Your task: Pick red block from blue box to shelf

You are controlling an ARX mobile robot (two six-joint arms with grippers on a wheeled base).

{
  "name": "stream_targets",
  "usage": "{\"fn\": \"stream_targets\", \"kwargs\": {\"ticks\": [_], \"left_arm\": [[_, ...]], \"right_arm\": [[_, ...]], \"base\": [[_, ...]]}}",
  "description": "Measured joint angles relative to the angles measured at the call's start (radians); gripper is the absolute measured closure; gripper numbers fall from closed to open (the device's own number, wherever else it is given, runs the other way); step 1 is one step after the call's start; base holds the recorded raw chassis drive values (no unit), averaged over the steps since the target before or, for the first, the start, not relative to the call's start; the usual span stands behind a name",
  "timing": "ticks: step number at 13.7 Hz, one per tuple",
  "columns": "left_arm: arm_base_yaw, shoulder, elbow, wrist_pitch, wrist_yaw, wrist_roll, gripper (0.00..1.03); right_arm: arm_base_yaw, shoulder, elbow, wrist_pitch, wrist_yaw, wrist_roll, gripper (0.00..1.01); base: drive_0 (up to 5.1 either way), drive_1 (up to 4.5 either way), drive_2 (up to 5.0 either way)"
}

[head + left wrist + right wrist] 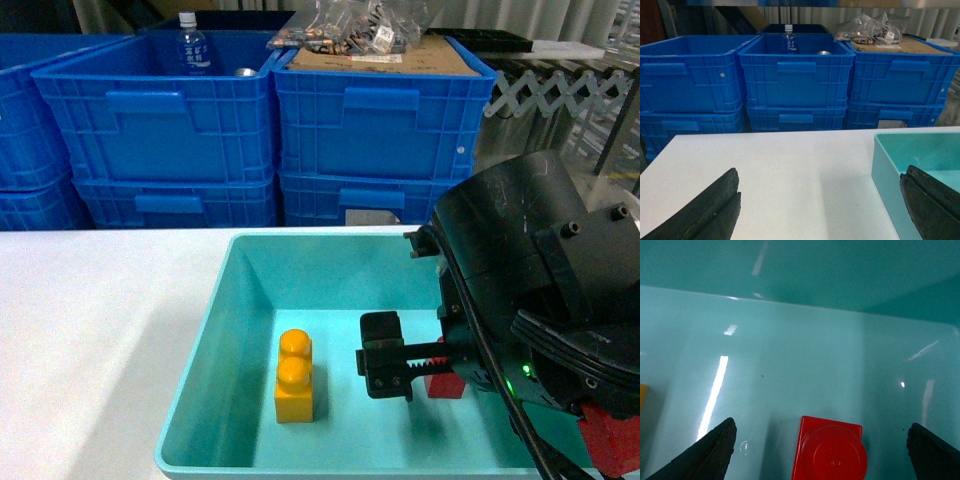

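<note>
We have the red block (829,450) sitting on the floor of the blue box (205,370), stud up, and the right wrist view gives it to us squarely from above: a red square with its round stud, right between the two dark fingertips (705,452) at the bottom corners. Neither tip touches it; the right gripper (820,452) is spread wide, with the block in the gap. From the head view we get far less of it, only a red patch (445,383) peeking out beside the black finger of the right gripper (400,372), with the bulky black arm covering the rest.

What the head view does give us is the neighbour: a yellow two-stud brick (294,377) standing on the box floor to the left of the gripper, apart from the red block. In the wrist view we catch just a sliver of it at the left edge.

The box rests on a white table (90,330). Over on the left wrist view, we see the left gripper (825,210) with its two dark fingers spread far apart and nothing between them, over the bare table, the near corner of the blue box (890,160) at the right. Behind the table, stacked dark-blue crates (795,85); one holds a water bottle (788,39), another carries cardboard and a bag of small parts (350,28).
</note>
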Motion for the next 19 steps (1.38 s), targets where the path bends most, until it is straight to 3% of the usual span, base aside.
{"fn": "stream_targets", "kwargs": {"ticks": [4, 7, 16, 17, 18, 19], "left_arm": [[0.0, 0.0, 0.0, 0.0, 0.0, 0.0, 0.05], [0.0, 0.0, 0.0, 0.0, 0.0, 0.0, 0.05], [0.0, 0.0, 0.0, 0.0, 0.0, 0.0, 0.05], [0.0, 0.0, 0.0, 0.0, 0.0, 0.0, 0.05], [0.0, 0.0, 0.0, 0.0, 0.0, 0.0, 0.05], [0.0, 0.0, 0.0, 0.0, 0.0, 0.0, 0.05]], "right_arm": [[-0.024, 0.039, 0.018, -0.002, 0.003, 0.011, 0.03], [-0.039, 0.066, 0.029, 0.003, 0.002, 0.048, 0.03], [-0.023, 0.094, 0.03, 0.08, 0.021, 0.112, 0.03], [-0.017, 0.099, 0.029, 0.105, 0.049, 0.111, 0.1], [-0.005, 0.114, 0.03, 0.099, 0.053, 0.113, 0.52], [-0.004, 0.116, 0.03, 0.098, 0.053, 0.113, 0.59]], "base": [[0.0, 0.0, 0.0], [0.0, 0.0, 0.0], [0.0, 0.0, 0.0], [0.0, 0.0, 0.0], [0.0, 0.0, 0.0], [0.0, 0.0, 0.0]]}}
